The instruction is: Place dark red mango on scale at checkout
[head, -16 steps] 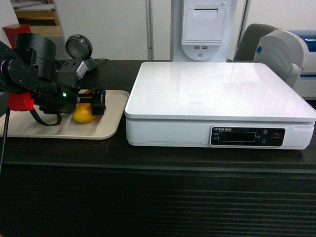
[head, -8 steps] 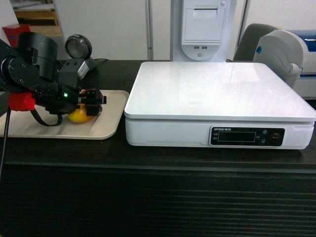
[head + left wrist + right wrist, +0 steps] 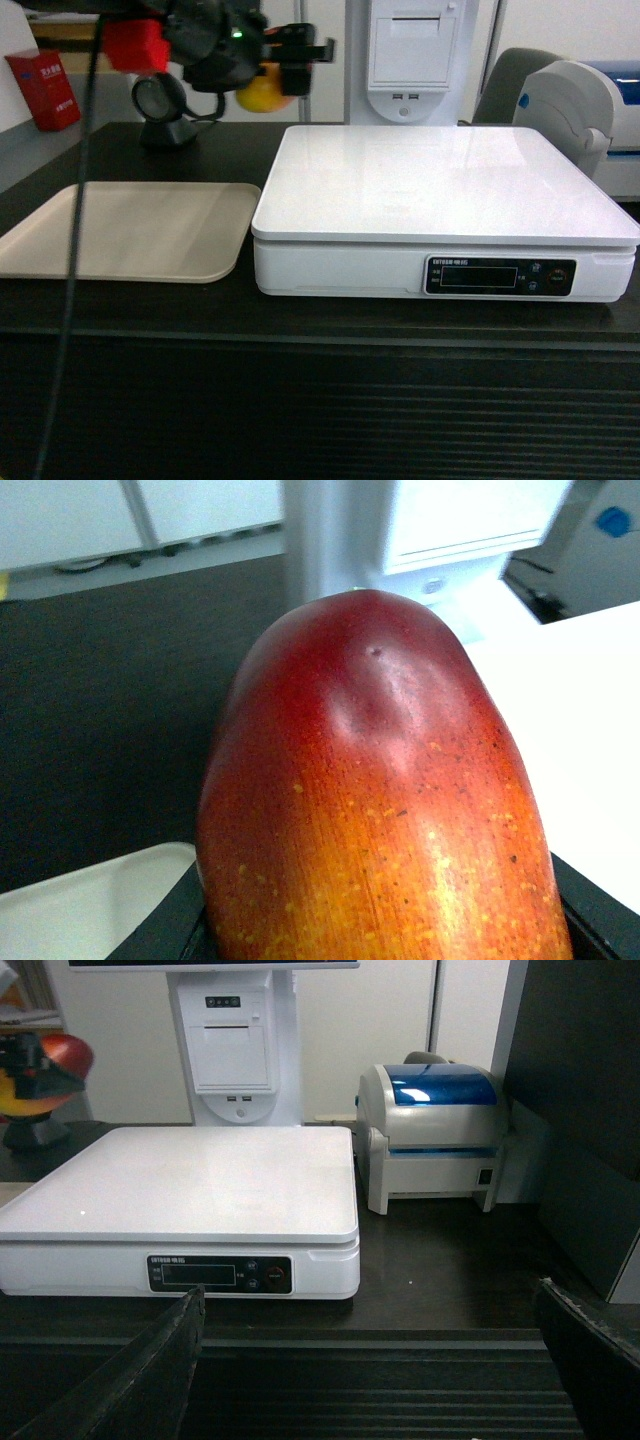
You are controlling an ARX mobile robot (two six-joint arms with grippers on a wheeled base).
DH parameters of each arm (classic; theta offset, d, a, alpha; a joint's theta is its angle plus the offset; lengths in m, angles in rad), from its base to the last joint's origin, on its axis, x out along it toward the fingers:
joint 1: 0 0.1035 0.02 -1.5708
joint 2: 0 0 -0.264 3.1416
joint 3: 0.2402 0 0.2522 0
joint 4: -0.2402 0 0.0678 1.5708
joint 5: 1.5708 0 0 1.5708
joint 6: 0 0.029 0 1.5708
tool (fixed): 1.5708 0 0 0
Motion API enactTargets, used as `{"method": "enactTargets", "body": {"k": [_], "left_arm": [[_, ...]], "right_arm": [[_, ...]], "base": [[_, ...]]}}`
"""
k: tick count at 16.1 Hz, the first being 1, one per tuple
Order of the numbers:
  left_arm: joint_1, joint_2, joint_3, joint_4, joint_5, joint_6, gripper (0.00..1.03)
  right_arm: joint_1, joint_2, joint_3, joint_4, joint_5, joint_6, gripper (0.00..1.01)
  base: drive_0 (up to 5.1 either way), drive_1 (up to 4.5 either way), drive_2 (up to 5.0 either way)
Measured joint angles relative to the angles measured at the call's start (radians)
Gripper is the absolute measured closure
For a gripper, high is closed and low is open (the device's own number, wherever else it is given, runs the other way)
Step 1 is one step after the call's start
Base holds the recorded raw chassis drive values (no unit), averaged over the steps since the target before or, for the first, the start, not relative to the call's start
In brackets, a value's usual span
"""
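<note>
Upper left of the head view, the left end effector [image 3: 285, 70] grips the dark red mango [image 3: 262, 92], airborne beside the scale [image 3: 440, 190]; only the wrist views show its red end. The right end effector [image 3: 370, 1360] gapes wide, empty.

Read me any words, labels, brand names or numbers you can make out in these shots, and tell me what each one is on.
None reads clearly.
Scale: small white lettering on its dark display panel, too blurred to read in the head and right wrist views.
Red box: markings too blurred to read.
Receipt printer: no legible text.
Dark red mango: no label.
</note>
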State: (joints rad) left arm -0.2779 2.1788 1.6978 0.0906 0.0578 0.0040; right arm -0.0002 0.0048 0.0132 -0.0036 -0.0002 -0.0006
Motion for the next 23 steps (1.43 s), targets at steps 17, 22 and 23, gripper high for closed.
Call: {"method": "enactTargets", "body": {"k": [17, 22, 23], "left_arm": [[-0.307, 0.351, 0.462, -0.264, -0.063, -0.051, 0.13], [-0.29, 0.278, 0.381, -0.077, -0.09, -0.082, 0.05], [-0.28, 0.233, 0.333, -0.027, -0.094, -0.089, 0.05]], "right_arm": [[0.0, 0.0, 0.0, 0.0, 0.0, 0.0, 0.03], [0.0, 0.0, 0.0, 0.0, 0.0, 0.0, 0.03], [0.0, 0.0, 0.0, 0.0, 0.0, 0.0, 0.03]], "base": [[0.0, 0.0, 0.0], [0.0, 0.0, 0.0], [0.0, 0.0, 0.0]]}}
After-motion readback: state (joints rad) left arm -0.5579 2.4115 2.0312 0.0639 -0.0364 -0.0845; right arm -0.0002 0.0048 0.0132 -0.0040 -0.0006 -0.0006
